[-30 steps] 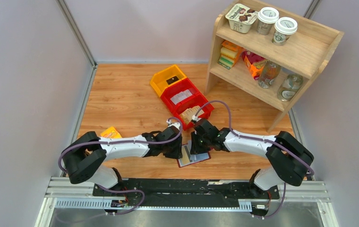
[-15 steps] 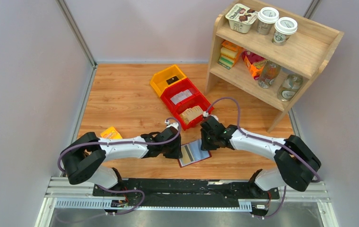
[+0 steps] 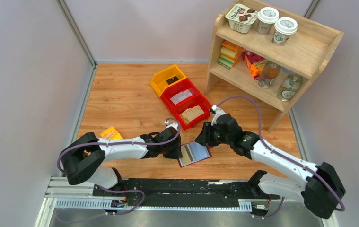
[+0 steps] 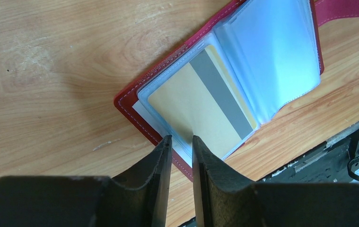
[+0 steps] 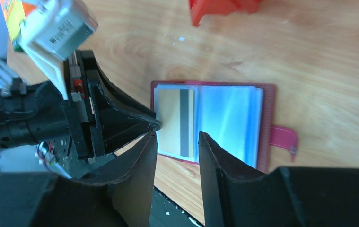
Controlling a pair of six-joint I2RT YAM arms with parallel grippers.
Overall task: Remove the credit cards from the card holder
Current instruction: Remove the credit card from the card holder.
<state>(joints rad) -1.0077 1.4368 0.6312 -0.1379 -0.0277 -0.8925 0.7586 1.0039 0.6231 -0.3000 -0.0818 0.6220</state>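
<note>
Maroon leather card holder (image 3: 194, 154) is lying open and flat on the wooden tabletop (image 3: 120, 99), in the lower centre of the overhead frame, between the two arms. Its pale blue plastic sleeves (image 4: 272, 52) are facing up. The half toward the left of that frame is showing a tan credit card (image 4: 191, 104) with a grey stripe, sitting inside its sleeve. In the right wrist frame the snap tab (image 5: 281, 137) is sticking out from the holder's right edge.

Coming in from the left of the overhead frame, the left pincer (image 4: 180, 139) is resting its tips at the edge of the card-bearing sleeve, with only a narrow gap between them. Cannot tell whether it is pinching the sleeve edge or merely pressing on it.

Above the holder, the right pincer (image 5: 176, 137) is hovering with fingers spread and nothing between them — the card and the sleeves are showing through the gap.

Two red bins (image 3: 187, 101) and a yellow bin (image 3: 168, 78) are sitting in a row in the middle of the overhead frame, beyond the holder and apart from it. At upper right a wooden shelf (image 3: 272, 52) is standing with packets and bottles on it.
</note>
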